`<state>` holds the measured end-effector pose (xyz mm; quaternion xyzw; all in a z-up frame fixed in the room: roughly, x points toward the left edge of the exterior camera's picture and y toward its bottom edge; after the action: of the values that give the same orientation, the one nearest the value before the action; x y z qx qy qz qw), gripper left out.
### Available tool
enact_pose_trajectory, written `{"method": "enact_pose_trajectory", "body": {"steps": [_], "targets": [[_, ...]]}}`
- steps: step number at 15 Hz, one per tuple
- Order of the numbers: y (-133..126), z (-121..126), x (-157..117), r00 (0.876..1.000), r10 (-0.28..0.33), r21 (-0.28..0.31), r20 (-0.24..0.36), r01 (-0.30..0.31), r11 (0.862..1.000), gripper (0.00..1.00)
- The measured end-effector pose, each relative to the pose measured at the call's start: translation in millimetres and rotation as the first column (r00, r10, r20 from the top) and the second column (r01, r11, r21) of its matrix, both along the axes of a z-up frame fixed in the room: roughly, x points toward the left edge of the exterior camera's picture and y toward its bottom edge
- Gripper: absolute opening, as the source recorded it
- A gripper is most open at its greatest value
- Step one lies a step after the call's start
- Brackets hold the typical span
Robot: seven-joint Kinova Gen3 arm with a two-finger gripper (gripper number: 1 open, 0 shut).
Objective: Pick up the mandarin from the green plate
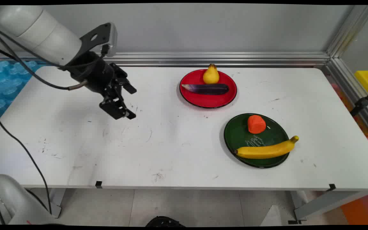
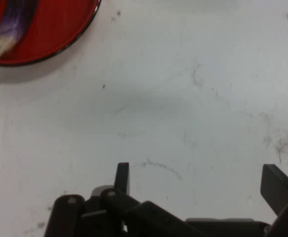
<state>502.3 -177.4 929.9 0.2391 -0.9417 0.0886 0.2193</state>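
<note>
Gripper (image 1: 132,103) hangs over bare table (image 1: 75,143) at left, fingers spread wide, holding nothing. Nearest thing: eggplant (image 1: 205,88) on the red plate (image 1: 209,101), off to its right, long axis left-right, pale tip toward the gripper. Pear (image 1: 210,74) sits behind it. Farther right, green plate (image 1: 235,135) carries carrot (image 1: 256,124) and banana (image 1: 265,149). Hand view catches only the eggplant tip (image 2: 8,37) and plate rim (image 2: 60,47).

Robot lab, white table (image 1: 177,153) (scuffed), aluminium-framed wall (image 1: 203,59), blue bubble wrap (image 1: 6,80)
</note>
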Motion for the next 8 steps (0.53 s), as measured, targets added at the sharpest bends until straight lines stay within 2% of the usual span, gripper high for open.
{"method": "enact_pose_trajectory", "body": {"steps": [8], "targets": [[-33.1, 9.9, -43.2, 0.998, -0.033, -0.015, -0.056, 0.033, 0.999, 1.00]]}}
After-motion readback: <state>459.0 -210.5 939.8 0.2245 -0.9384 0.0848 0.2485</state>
